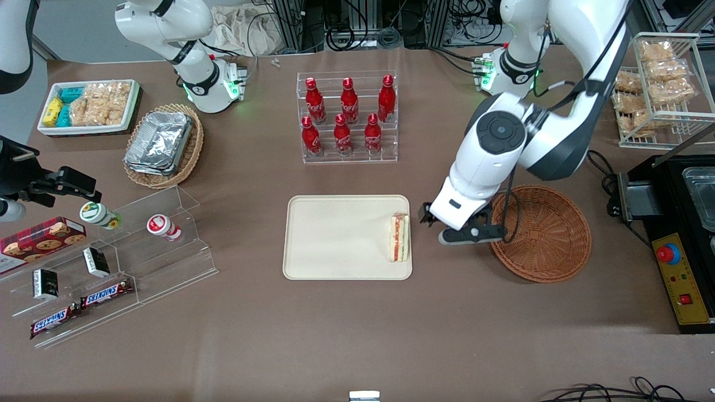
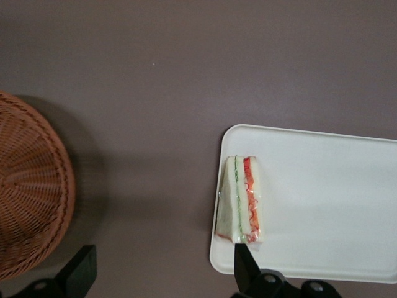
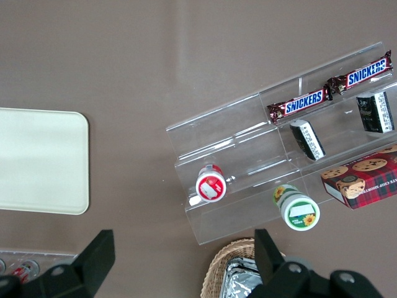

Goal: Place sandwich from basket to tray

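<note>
The sandwich (image 1: pixel 399 237) already lies on the tray (image 1: pixel 335 240) at its basket-side edge, and the gripper (image 2: pixel 164 270), released and spread wide, hangs between tray and empty basket (image 1: pixel 550 245), so only withdrawal seems left.

Sandwich (image 1: pixel 399 238) on tray (image 1: pixel 335 240) — gripper (image 1: pixel 429 215) between it and basket (image 1: pixel 550 234).

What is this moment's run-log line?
sandwich: on tray edge | basket: empty | gripper: open, above table between tray and basket
</note>
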Tool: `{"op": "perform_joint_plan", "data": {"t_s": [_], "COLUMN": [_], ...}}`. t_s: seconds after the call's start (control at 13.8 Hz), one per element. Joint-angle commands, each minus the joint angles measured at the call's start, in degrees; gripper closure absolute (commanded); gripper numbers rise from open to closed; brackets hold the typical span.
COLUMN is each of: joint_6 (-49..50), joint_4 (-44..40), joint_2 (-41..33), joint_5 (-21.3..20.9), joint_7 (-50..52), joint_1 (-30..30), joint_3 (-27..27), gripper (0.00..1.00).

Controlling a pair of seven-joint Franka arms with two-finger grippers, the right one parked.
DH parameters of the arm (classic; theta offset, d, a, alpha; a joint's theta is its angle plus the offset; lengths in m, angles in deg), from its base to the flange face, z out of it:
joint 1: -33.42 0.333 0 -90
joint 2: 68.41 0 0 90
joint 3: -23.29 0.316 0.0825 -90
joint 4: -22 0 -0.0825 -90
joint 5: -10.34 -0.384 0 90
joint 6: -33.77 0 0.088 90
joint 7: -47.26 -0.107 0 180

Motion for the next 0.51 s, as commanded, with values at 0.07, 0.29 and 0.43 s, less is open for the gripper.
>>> {"op": "perform_joint_plan", "data": {"t_s": [0.07, 0.29, 0.43], "joint_6": [12.4, 26.6, 28.9], "joint_4": [-2.0, -5.7, -4.8], "joint_2": [-8.9, -13.0, -16.4], "joint_5": [10.9, 12.1, 11.9], "joint_7": [-15.3, -23.6, -26.1], "joint_1": [-0.1, -0.6, -0.9], "joint_3": [9.3, 15.9, 20.1], "gripper": [0.00, 0.00, 0.00]}}
